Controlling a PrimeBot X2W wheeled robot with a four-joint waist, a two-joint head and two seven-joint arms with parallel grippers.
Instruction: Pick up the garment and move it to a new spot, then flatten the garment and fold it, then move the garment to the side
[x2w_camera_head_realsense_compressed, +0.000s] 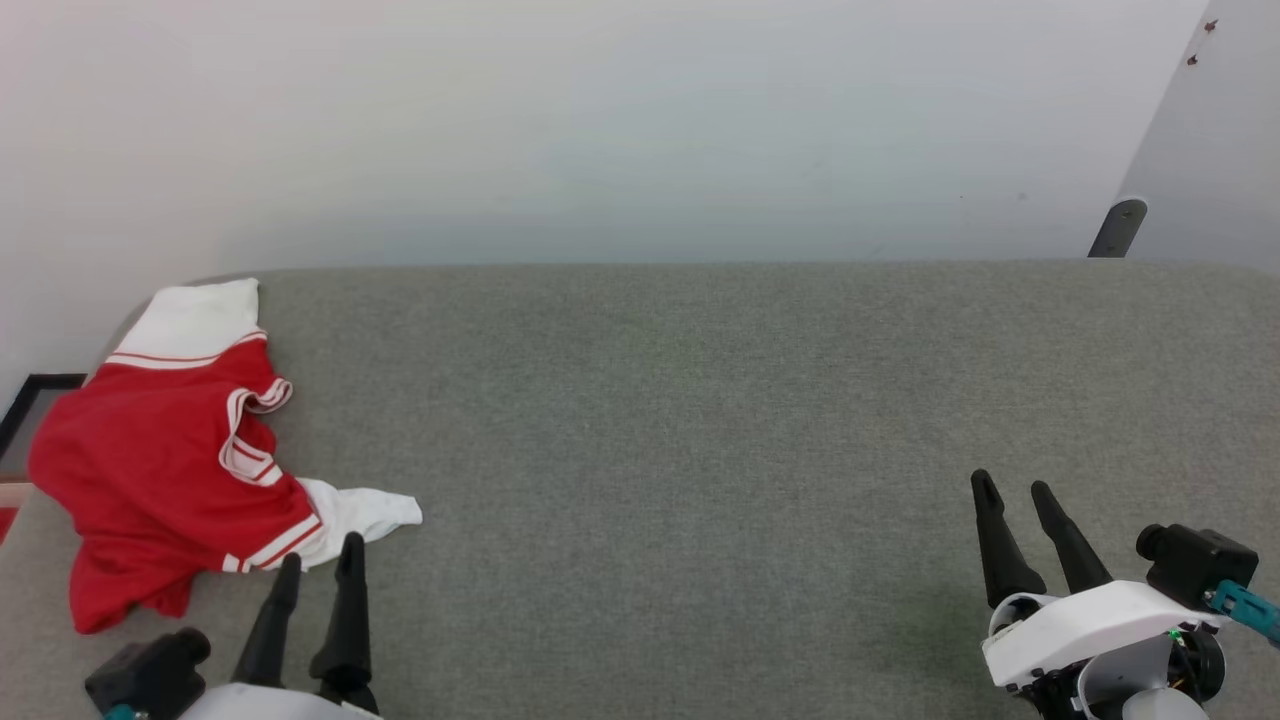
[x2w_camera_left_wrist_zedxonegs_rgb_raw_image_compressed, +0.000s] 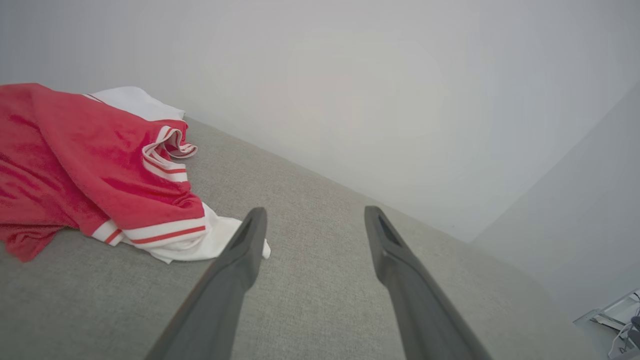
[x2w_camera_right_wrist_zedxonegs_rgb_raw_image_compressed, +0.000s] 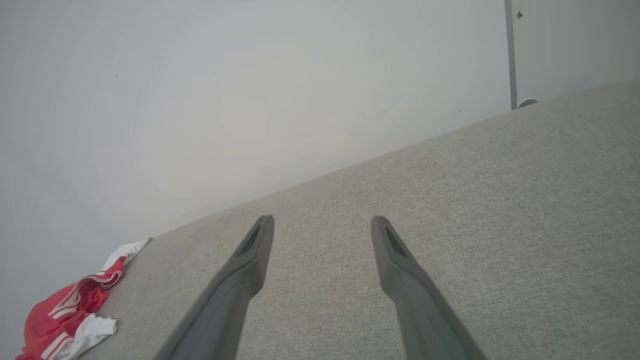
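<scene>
The garment (x2w_camera_head_realsense_compressed: 160, 460), a red jersey with white sleeves and striped trim, lies crumpled at the far left of the grey padded surface (x2w_camera_head_realsense_compressed: 700, 420), partly over its left edge. My left gripper (x2w_camera_head_realsense_compressed: 320, 556) stands open just below the near white sleeve, fingers pointing at it with nothing between them. From the left wrist, the garment (x2w_camera_left_wrist_zedxonegs_rgb_raw_image_compressed: 90, 170) sits left of and beyond the left gripper (x2w_camera_left_wrist_zedxonegs_rgb_raw_image_compressed: 315, 216), whose left fingertip overlaps the sleeve's edge. My right gripper (x2w_camera_head_realsense_compressed: 1015, 490) is open at the lower right, far from the cloth. In the right wrist view the right gripper (x2w_camera_right_wrist_zedxonegs_rgb_raw_image_compressed: 322, 224) is empty, with the garment (x2w_camera_right_wrist_zedxonegs_rgb_raw_image_compressed: 75, 310) in the bottom-left corner.
A pale wall (x2w_camera_head_realsense_compressed: 640, 130) rises right behind the surface. A dark bracket (x2w_camera_head_realsense_compressed: 1118, 228) stands at the back right corner. Floor and a dark frame (x2w_camera_head_realsense_compressed: 30, 400) show past the left edge. Grey surface stretches wide between the two grippers.
</scene>
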